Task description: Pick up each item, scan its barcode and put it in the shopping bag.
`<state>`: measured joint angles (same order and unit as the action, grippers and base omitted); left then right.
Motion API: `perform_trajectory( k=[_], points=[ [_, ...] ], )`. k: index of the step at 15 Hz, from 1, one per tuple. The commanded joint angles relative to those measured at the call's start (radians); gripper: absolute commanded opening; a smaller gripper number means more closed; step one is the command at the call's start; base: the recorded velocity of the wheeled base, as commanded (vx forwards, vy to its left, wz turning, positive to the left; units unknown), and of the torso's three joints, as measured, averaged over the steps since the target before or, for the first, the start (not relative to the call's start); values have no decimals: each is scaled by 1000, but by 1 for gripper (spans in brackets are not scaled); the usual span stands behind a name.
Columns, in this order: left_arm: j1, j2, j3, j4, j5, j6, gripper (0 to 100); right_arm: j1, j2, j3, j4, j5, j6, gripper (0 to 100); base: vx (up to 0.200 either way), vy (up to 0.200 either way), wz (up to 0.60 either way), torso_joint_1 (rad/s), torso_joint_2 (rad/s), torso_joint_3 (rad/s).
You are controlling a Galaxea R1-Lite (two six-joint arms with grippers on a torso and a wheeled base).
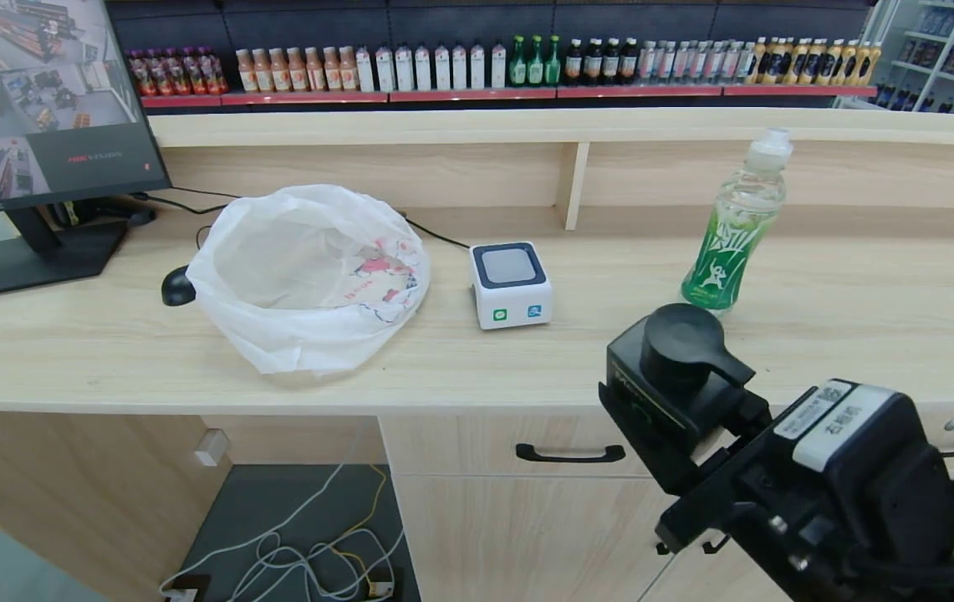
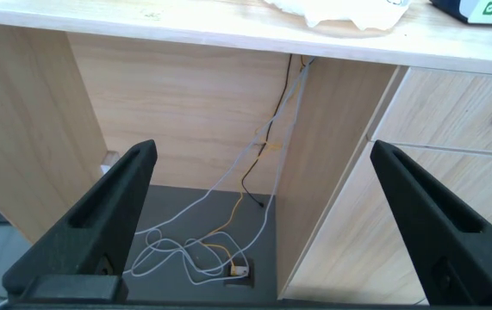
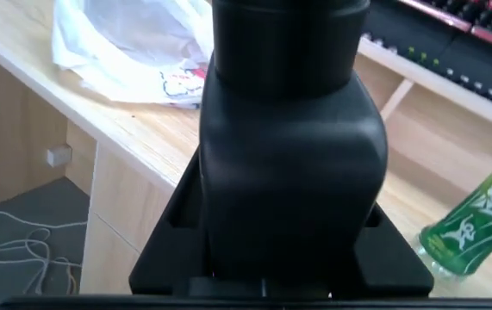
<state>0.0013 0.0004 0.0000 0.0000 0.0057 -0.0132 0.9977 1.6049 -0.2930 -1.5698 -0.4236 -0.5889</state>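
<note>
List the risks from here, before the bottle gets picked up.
1. The bottle stands upright, tall and slim; a glancing touch could topple it.
2. The scanner sits between bottle and shopping bag; a low carry might knock it.
3. The shopping bag's thin rim looks slack and could fold under the bottle.

Green bottle (image 1: 736,226) stands upright; scanner (image 1: 510,284) between it and open bag (image 1: 301,330).

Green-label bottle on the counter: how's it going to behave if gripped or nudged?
The bottle stands tall on a narrow base, so a nudge near the top would probably tip it; lying down it would likely roll. Its clear plastic body looks thin, so it may flex under a hard squeeze. The glossy label could be slippery.
</note>
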Motion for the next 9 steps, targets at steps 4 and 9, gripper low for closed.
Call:
perform_trajectory(
  k=[4,9],
  points=[
    [0,0,0,0,0,-1,100,96,7,11,-1,8,-158,0,0,0,0,0,0,0],
    [0,0,0,0,0,-1,100,108,10,-2,-1,98,-356,0,0,0,0,0,0,0]
  ],
)
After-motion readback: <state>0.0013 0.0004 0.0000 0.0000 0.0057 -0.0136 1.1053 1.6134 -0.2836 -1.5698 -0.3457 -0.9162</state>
